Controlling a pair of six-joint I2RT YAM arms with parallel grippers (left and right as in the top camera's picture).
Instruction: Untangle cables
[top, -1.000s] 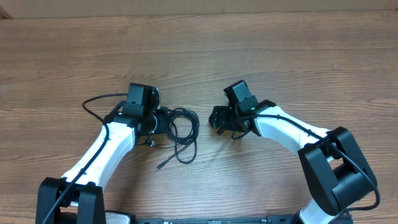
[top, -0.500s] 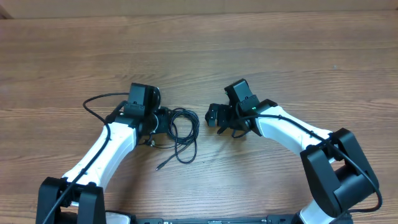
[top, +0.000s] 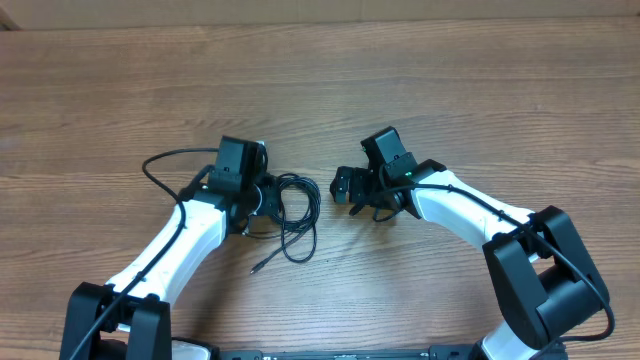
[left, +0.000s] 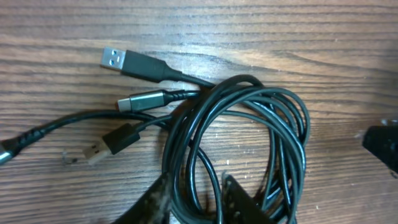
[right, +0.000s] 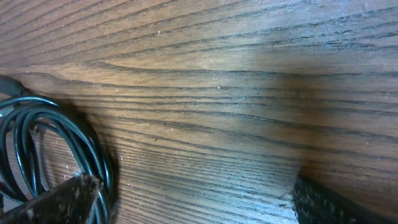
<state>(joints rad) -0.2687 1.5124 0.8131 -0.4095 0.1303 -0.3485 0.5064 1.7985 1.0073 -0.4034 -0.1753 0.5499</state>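
The cables (top: 297, 214) lie as a tangled black coil on the wooden table between my two arms. In the left wrist view the coil (left: 249, 137) fills the middle, with four plug ends to its left: a USB-A plug (left: 115, 59), two silver-tipped plugs (left: 140, 101) and a smaller plug (left: 103, 149). My left gripper (top: 264, 196) (left: 198, 206) sits at the coil's left rim, its jaws a narrow way apart astride several loose strands. My right gripper (top: 350, 195) (right: 199, 208) stands wide open over bare wood just right of the coil (right: 59, 143), one finger (right: 59, 200) beside its strands.
A thicker black wire (top: 160, 163) from the left arm loops out to the left of that arm. The table's far edge (top: 320, 20) runs along the top of the overhead view. Both arm bases stand at the near edge.
My left gripper has moved right, onto the coil's left rim. My right gripper's jaws have spread wide. The coil itself has stayed in place.
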